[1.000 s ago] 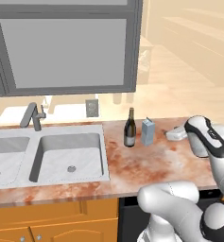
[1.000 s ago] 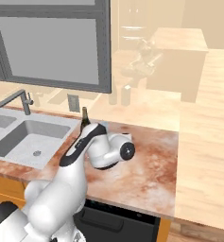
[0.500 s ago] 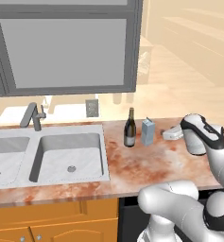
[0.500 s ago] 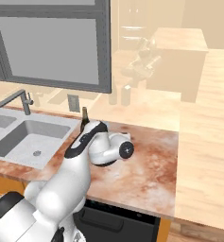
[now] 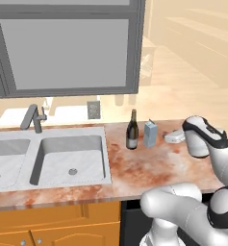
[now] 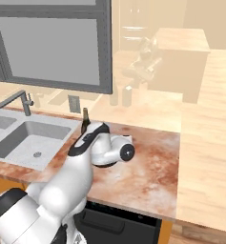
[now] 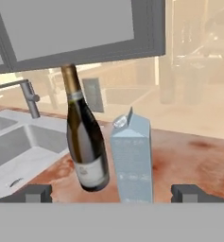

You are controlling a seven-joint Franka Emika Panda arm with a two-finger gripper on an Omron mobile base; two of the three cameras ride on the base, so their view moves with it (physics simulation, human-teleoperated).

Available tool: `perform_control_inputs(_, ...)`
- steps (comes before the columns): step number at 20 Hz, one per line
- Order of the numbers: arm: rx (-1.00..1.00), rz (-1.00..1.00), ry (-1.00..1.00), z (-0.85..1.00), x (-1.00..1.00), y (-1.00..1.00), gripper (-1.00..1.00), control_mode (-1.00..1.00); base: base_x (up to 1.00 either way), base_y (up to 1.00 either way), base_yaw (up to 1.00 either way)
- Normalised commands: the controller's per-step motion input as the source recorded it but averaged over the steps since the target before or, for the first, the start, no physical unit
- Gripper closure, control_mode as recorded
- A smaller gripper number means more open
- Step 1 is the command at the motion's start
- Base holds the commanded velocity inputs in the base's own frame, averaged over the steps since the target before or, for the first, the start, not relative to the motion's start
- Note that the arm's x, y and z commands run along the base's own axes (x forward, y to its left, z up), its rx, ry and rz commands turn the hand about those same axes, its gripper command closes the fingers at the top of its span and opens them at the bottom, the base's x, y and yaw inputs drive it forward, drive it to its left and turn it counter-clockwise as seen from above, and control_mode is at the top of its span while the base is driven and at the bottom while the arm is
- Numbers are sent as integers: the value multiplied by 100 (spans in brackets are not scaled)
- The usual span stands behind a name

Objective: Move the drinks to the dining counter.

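Two drinks stand side by side on the marble counter (image 5: 149, 168) right of the sink. One is a dark wine bottle (image 5: 132, 130) (image 7: 85, 142) with a pale label, the other a pale blue-grey carton (image 5: 150, 134) (image 7: 132, 160) just to its right. My gripper (image 5: 170, 138) (image 7: 113, 194) is level with them, a short way right of the carton, open, with nothing between its fingers. In the hand view the carton sits between the two fingertips (image 7: 35, 193), farther off. From the right base view my arm hides all but the bottle's neck (image 6: 85, 116). The dining counter is on the right in the right base view.
A steel double sink (image 5: 69, 161) with a faucet (image 5: 33, 116) lies left of the bottle. A wall outlet (image 5: 93, 109) and a grey wall cabinet are behind. The counter ends in a front edge above orange cabinets (image 5: 53, 226).
My hand has crept a little to the left along the counter, closer to the carton. The gripper has stayed open, and the bottle and carton have not moved.
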Motion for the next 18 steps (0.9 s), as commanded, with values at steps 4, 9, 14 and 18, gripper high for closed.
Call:
perform_control_inputs(4,0,-8,0,-14,18,0,-100,-100,0,0,0)
perform_control_inputs(9,0,-10,-1,-15,17,4,-100,-100,0,0,0)
perform_control_inputs(14,0,-9,-2,-11,13,6,-100,-100,0,0,0)
perform_control_inputs(18,0,-3,-4,-1,0,0,-100,-100,0,0,0)
